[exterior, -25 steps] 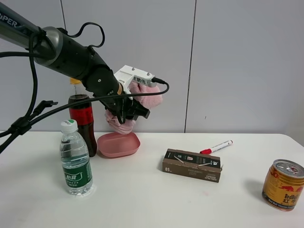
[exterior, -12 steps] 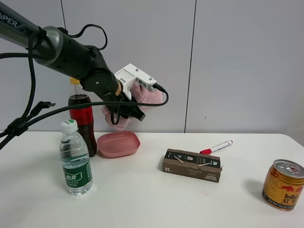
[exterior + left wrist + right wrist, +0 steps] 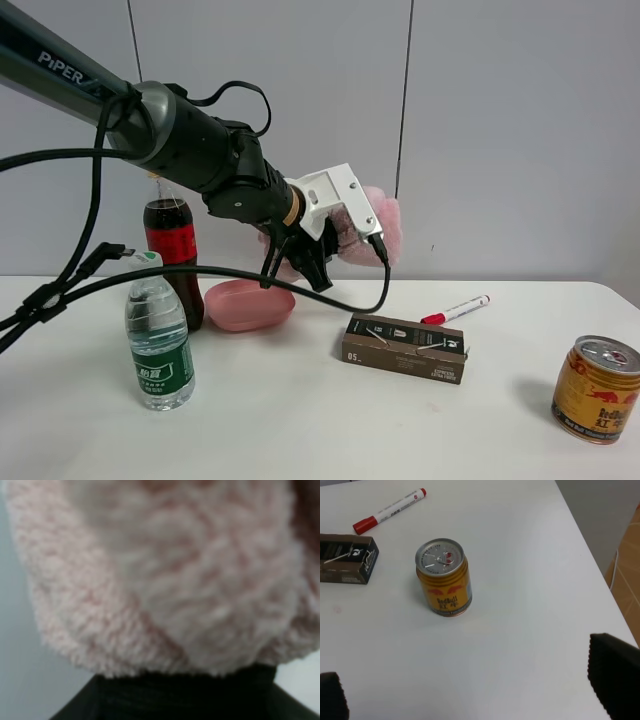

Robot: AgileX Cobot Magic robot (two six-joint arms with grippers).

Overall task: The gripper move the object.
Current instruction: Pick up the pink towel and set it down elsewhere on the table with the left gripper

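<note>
This looks like a robotics lab test station: a bare white desk [image 3: 300,430] set against plain grey wall panels [image 3: 500,130], with a black arm [image 3: 180,150] marked PIPER trailing loose cables [image 3: 60,290]. Below and to either side of the left gripper [image 3: 322,252] stand unrelated props: a water bottle [image 3: 158,345], a cola bottle [image 3: 172,250], a brown box [image 3: 405,348], a marker [image 3: 455,309] and a drink can [image 3: 596,388].

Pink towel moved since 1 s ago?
Yes. The pink towel, held in the left gripper, went rightward in the exterior view: from above the pink dish toward the brown box.
</note>
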